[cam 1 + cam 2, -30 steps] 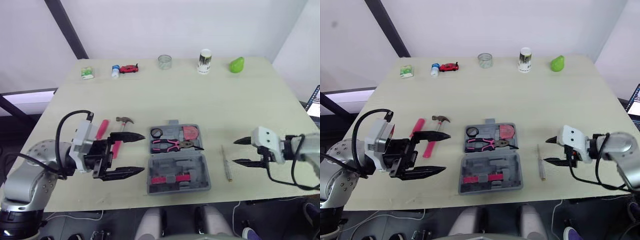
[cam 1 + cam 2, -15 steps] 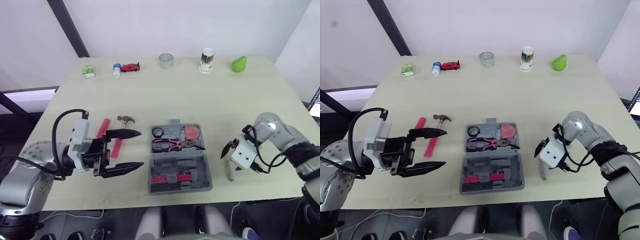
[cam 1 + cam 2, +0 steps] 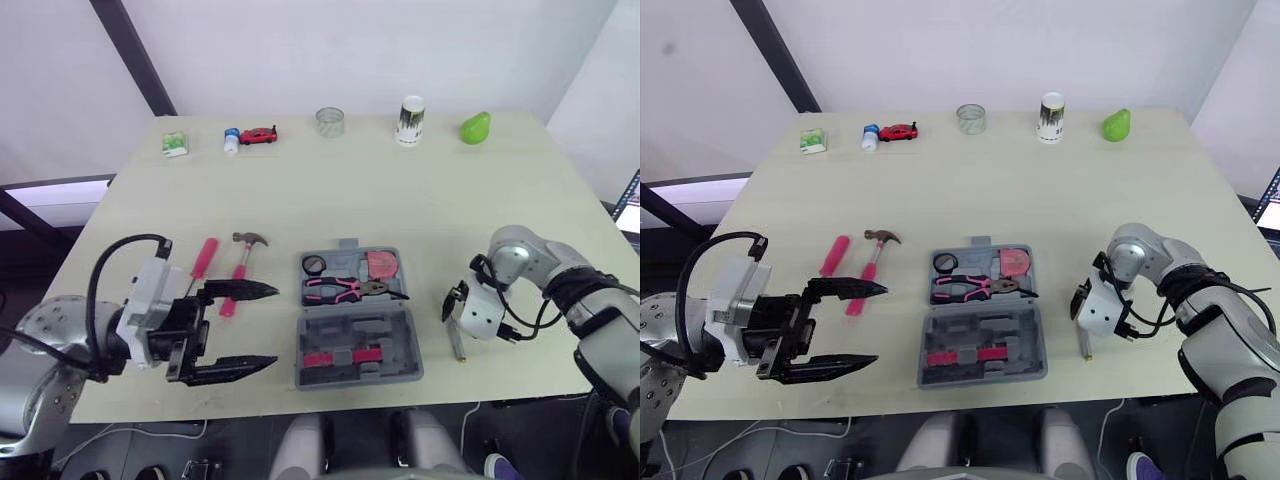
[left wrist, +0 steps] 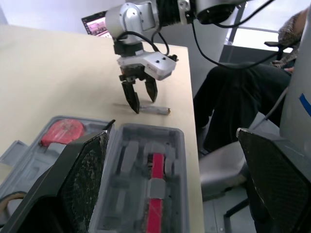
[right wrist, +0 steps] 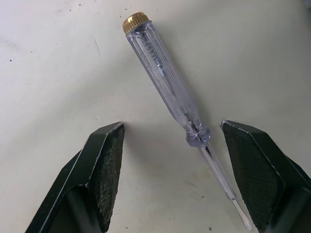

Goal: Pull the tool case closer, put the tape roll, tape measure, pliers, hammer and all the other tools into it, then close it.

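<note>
Right end effector (image 5: 171, 125) now astride clear screwdriver (image 5: 165, 80)

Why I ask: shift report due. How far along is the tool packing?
Done: pliers and tape measure lie in the open tool case. In hand: the open right hand straddles the tester screwdriver. Left: hammer, pink screwdriver, closing the case.

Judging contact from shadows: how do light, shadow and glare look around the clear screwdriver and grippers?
Right wrist view: soft light; the clear plastic screwdriver with brass cap casts a faint shadow on the beige table, glints along its handle. Left wrist view: a pale shadow by the open right gripper. Left eye view: diffuse shading under the open left gripper.
</note>
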